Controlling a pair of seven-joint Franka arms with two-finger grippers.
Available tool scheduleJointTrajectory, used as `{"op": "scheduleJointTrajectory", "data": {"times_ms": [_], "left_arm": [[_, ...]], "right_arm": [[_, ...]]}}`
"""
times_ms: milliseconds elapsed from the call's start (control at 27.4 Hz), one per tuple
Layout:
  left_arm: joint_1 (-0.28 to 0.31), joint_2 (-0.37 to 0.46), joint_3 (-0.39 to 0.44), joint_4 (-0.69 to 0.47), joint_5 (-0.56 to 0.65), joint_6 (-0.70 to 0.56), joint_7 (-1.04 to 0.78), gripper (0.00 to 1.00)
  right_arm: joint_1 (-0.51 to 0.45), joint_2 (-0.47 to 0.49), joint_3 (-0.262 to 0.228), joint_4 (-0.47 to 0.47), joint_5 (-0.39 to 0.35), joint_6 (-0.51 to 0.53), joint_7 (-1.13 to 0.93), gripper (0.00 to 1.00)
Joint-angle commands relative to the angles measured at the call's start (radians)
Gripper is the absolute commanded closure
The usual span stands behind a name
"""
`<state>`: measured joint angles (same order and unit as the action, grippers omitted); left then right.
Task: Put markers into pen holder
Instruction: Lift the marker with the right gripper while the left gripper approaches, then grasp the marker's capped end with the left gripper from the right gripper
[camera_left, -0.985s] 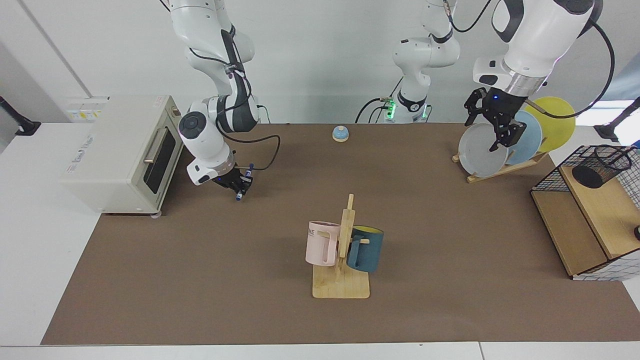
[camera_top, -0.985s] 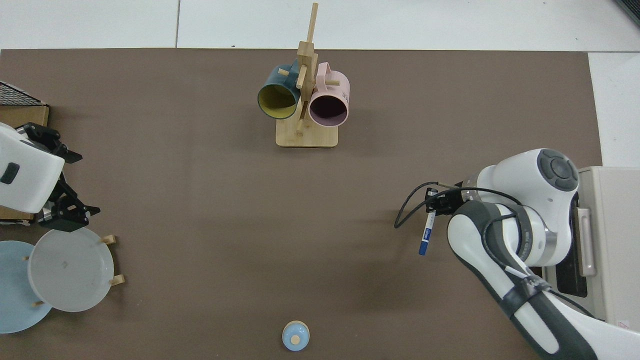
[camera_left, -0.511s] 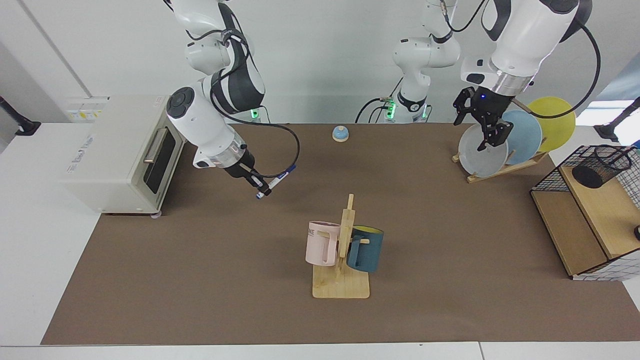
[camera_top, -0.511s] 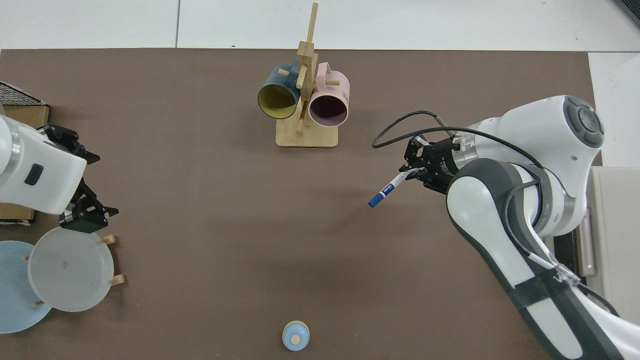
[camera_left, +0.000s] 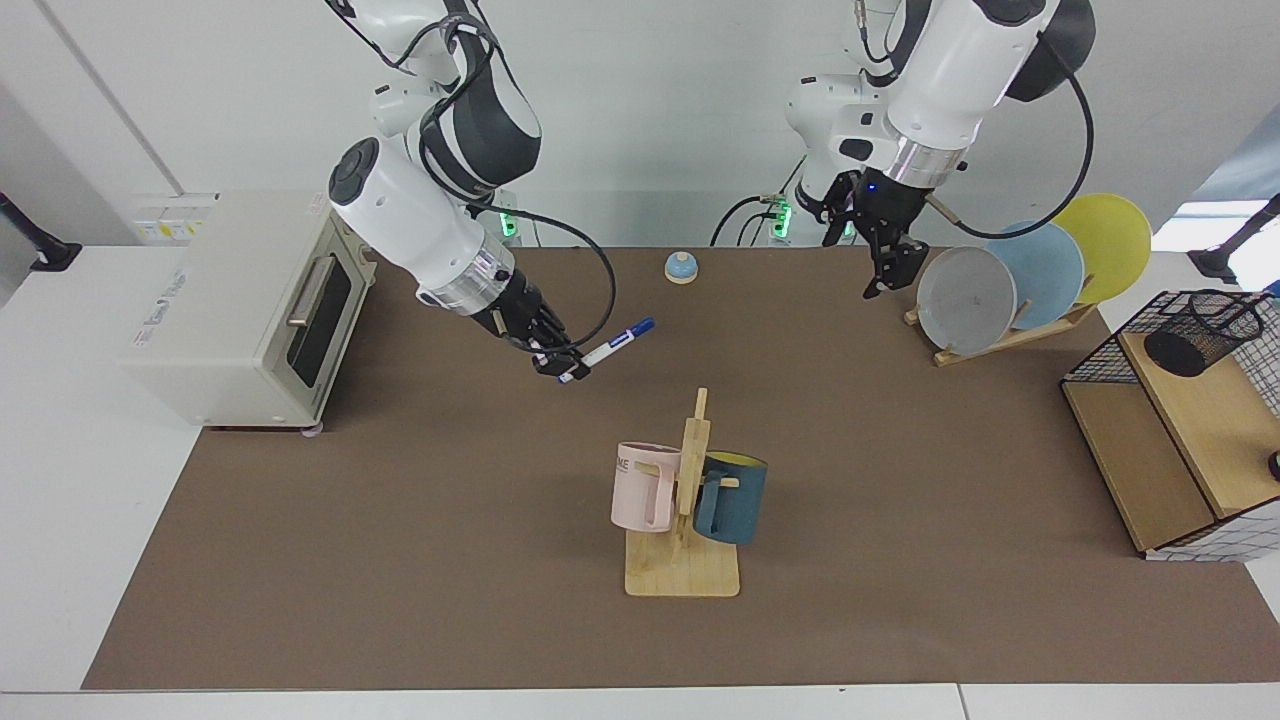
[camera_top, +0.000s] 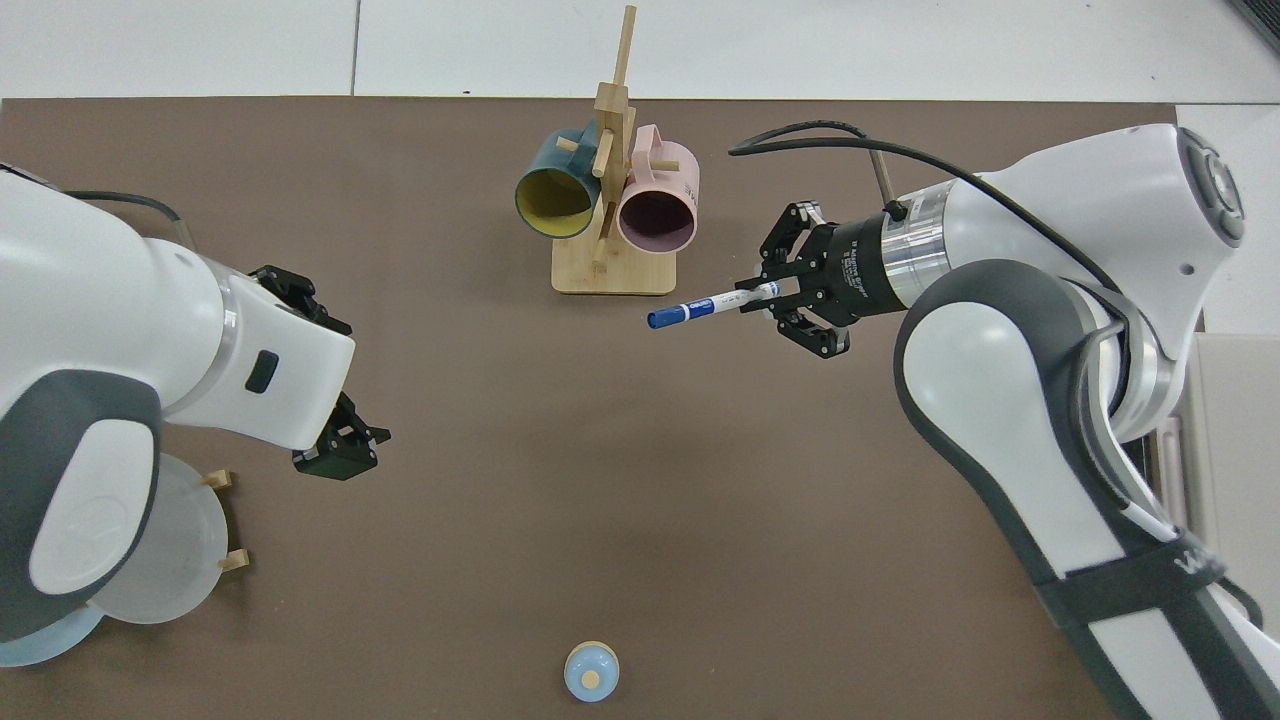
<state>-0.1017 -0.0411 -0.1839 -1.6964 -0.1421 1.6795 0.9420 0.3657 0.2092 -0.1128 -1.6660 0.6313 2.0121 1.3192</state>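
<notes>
Now, nearest to us on the brown table (camera_left: 400, 560) stands a wooden mug stand (camera_left: 685, 560) with a pink mug (camera_left: 643, 487) and a dark blue mug (camera_left: 732, 497) hanging on it.

A bit farther back, our right claw (camera_left: 556, 358) is clenched on one end of the marker (camera_left: 608, 350). The marker is up in the air above the table, lying almost flat, with its blue cap pointing toward the other arm. From above, the marker (camera_top: 706, 306) hangs just beside the mug stand but does not touch it.

The pen holder (camera_left: 1200, 331) sits far off on a wooden shelf inside a wire rack (camera_left: 1180, 430), at the left arm's side of the table. So we think we are in the carrying step.

Farther back, our left claw (camera_left: 886, 262) hangs in the air near the plate rack (camera_left: 1000, 335). It holds nothing and its fingers look spread.

The right arm may not reach the holder, so next we may pass the marker to the left claw, which would need to grab the free blue end.
</notes>
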Motion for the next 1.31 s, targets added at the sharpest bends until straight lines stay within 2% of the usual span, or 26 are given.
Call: {"op": "scheduleJointTrajectory", "data": {"times_ms": [0, 219, 365, 511, 620, 766, 985, 1277], "left_arm": [[-0.030, -0.013, -0.008, -0.062, -0.053, 0.089, 0.006, 0.00], [-0.039, 0.004, -0.046, -0.055, -0.051, 0.193, 0.093, 0.00], [-0.039, 0.012, -0.055, -0.051, -0.056, 0.206, 0.208, 0.00], [-0.039, 0.015, -0.055, -0.042, -0.088, 0.204, 0.308, 0.00], [-0.041, 0.010, -0.057, -0.039, -0.128, 0.168, 0.282, 0.00], [-0.055, -0.008, -0.065, -0.037, -0.114, 0.095, 0.187, 0.00], [-0.056, -0.017, -0.095, -0.035, -0.106, 0.091, 0.111, 0.01], [-0.058, -0.016, -0.138, -0.020, -0.085, 0.104, 0.069, 0.07]], "right_arm": [[0.045, -0.004, -0.001, 0.037, 0.044, -0.026, 0.120, 1.00], [0.119, -0.042, -0.002, 0.022, 0.038, -0.027, 0.199, 1.00], [0.173, -0.059, -0.004, -0.003, 0.027, -0.012, 0.232, 1.00], [0.177, -0.082, -0.002, -0.038, 0.024, -0.007, 0.230, 1.00], [0.186, -0.099, -0.002, -0.070, 0.024, 0.016, 0.229, 1.00], [0.199, -0.106, -0.002, -0.084, 0.024, 0.020, 0.223, 1.00], [0.197, -0.106, -0.002, -0.084, 0.024, 0.025, 0.213, 1.00], [0.197, -0.106, -0.002, -0.086, 0.024, 0.025, 0.213, 1.00]]}}
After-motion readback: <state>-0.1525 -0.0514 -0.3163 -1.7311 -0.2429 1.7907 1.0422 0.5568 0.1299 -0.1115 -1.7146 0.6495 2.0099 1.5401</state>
